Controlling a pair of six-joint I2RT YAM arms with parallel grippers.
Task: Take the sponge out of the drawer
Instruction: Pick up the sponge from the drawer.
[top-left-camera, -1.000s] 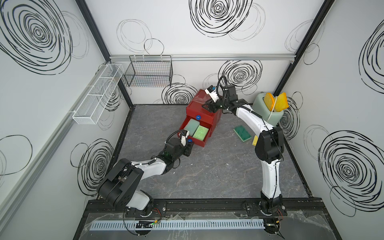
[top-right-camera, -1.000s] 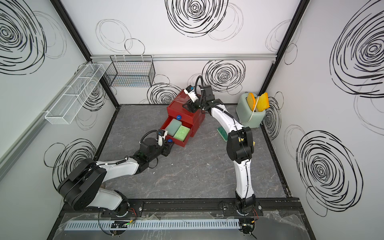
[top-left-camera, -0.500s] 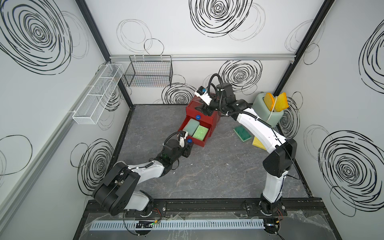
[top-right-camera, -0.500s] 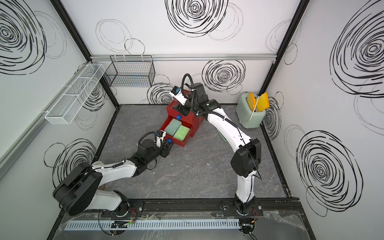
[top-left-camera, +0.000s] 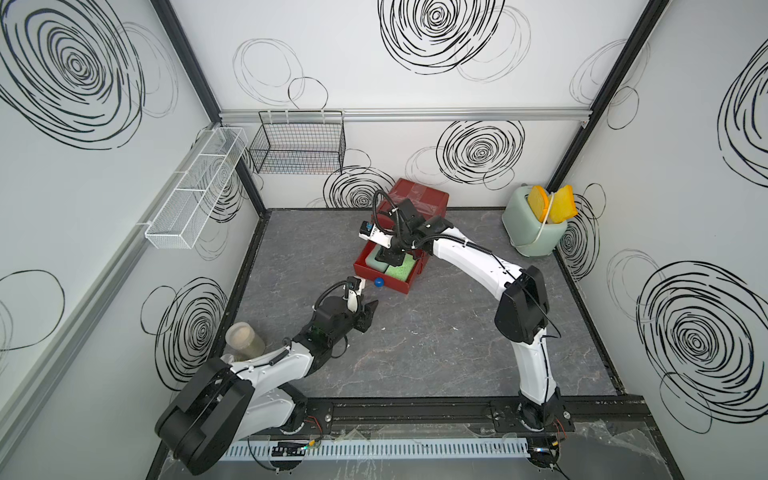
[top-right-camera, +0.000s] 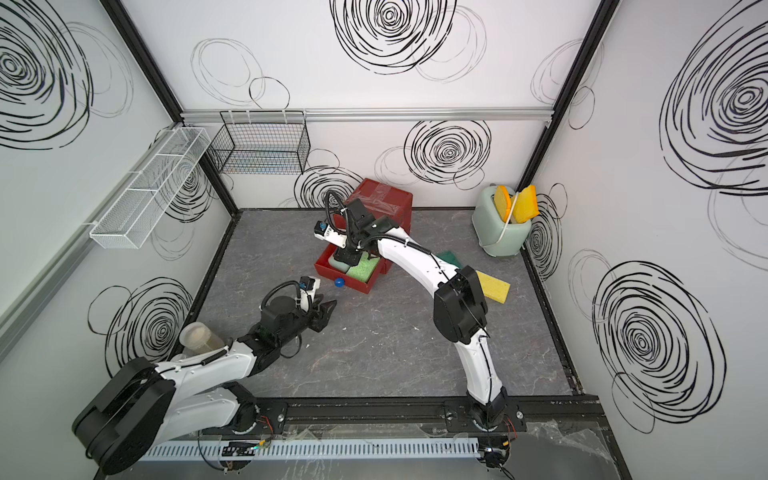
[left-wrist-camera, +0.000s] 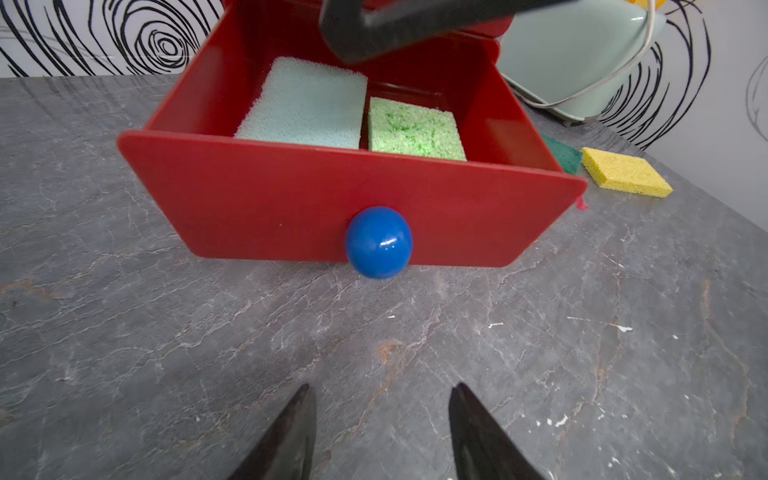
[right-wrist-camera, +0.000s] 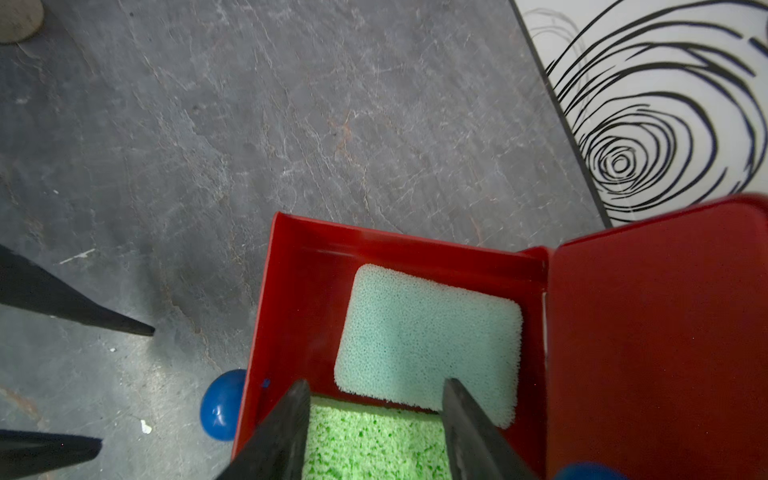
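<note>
Right wrist, R gripper (right-wrist-camera: 378, 381) open above sponge (right-wrist-camera: 428, 332)

Dark green sponge (left-wrist-camera: 564, 157) partly behind drawer (left-wrist-camera: 249, 199)

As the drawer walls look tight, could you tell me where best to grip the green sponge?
Probably from above, jaws across the green sponge front to back: it lies flat in the drawer, whose walls bar the sides, and the pale sponge abuts one edge.

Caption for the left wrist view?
Open left gripper faces the red drawer holding a pale sponge and a green sponge.
</note>
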